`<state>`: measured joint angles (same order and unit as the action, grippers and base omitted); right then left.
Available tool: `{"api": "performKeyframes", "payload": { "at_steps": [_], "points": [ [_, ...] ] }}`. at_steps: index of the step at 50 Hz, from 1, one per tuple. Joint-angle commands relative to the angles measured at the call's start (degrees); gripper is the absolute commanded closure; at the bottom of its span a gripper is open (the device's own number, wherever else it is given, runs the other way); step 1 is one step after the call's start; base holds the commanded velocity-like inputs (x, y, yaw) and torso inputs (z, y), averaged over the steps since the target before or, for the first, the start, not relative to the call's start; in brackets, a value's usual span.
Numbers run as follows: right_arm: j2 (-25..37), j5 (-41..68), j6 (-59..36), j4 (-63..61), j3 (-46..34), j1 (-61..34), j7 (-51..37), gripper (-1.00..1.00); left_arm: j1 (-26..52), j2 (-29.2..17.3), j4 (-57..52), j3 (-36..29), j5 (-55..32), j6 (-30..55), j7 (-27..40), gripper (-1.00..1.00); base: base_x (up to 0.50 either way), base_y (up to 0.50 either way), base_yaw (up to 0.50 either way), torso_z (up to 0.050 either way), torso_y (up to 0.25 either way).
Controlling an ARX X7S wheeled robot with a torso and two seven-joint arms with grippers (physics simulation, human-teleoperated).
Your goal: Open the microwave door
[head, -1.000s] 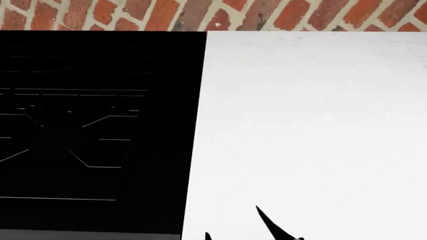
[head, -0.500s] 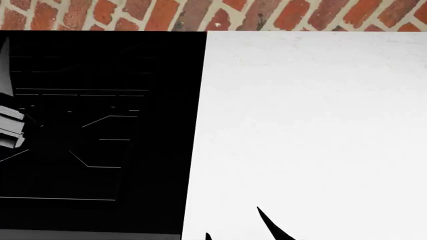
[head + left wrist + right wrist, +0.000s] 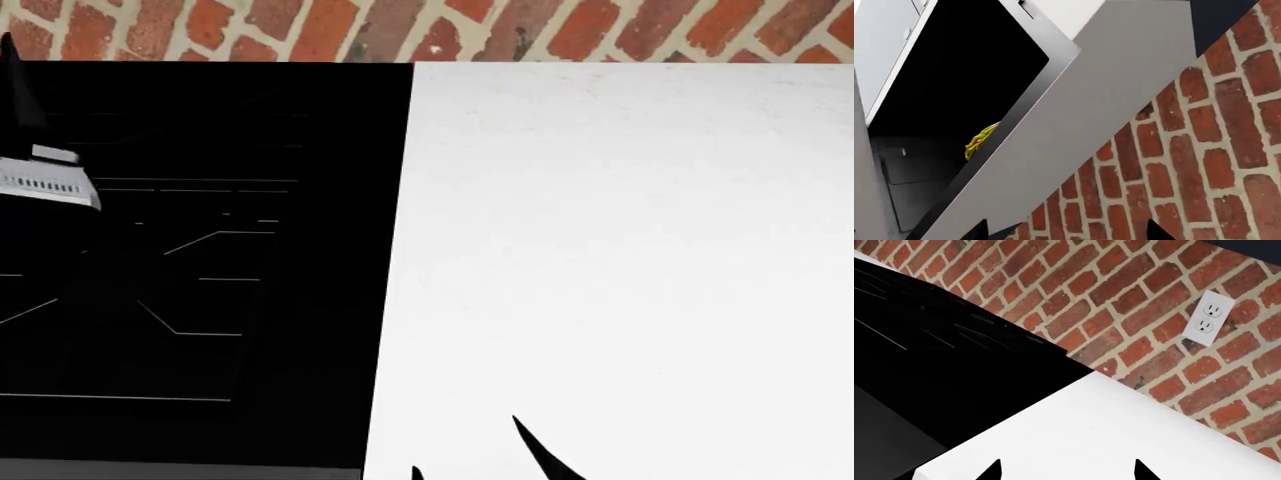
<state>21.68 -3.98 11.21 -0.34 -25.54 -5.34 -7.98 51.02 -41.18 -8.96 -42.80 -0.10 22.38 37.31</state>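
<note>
Red brick wall [image 3: 1134, 295] fills the back of every view, with pale mortar lines. White counter [image 3: 627, 260] takes the right half of the head view, running up to the bricks. Black stove top [image 3: 187, 270] sits flush against the counter's left edge, thin grey burner lines on it, a grey strip along its front edge. Microwave [image 3: 1074, 115] shows only in the left wrist view, a grey box mounted against the bricks, seen tilted; its door [image 3: 954, 75] is a dark glass panel in a grey frame, and whether it is shut or ajar cannot be told from this angle. Something yellow-green [image 3: 979, 140] shows at the edge of the dark panel, too small to name. Pale cabinet fronts [image 3: 884, 35] sit just beside the microwave. White two-socket outlet [image 3: 1207, 317] is set in the bricks above the counter, right wrist view. Left arm [image 3: 47, 180] pokes in at the left edge of the head view over the stove, grey ribbed part plus a dark spike. Left gripper [image 3: 1067, 232]: two dark fingertips well apart at the frame edge, spread wide, holding nothing, pointed toward the microwave's side and the bricks. Right gripper [image 3: 1064, 472]: two dark tips well apart over the counter, wide, holding nothing; dark tips [image 3: 547, 450] also show low in the head view.
</note>
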Motion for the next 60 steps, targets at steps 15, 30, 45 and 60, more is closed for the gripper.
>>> {"api": "performKeyframes", "payload": {
  "at_steps": [15,30,45,60],
  "points": [
    [0.21,-0.43,-0.51,2.38,-1.07,0.20,1.04,-1.00,9.44,5.20,13.94,2.60,9.43,-5.16,9.76,-1.00,0.00,0.00,0.00,0.000,0.000],
    [0.41,-0.20,-0.29,2.49,-1.26,0.23,0.96,-1.00,15.75,10.94,24.36,-1.03,15.10,-10.71,13.26,-1.00,0.00,0.00,0.00,0.000,0.000],
    [0.48,0.07,-0.10,2.83,-1.37,0.07,0.78,-1.00,16.58,12.79,28.35,-1.43,16.19,-10.44,14.76,-1.00,0.00,0.00,0.00,0.000,0.000],
    [0.69,0.17,-0.38,2.42,-1.45,0.16,0.54,-1.00,16.89,12.35,29.69,0.38,16.55,-6.30,16.01,-1.00,0.00,0.00,0.00,0.000,0.000]
  ]
}}
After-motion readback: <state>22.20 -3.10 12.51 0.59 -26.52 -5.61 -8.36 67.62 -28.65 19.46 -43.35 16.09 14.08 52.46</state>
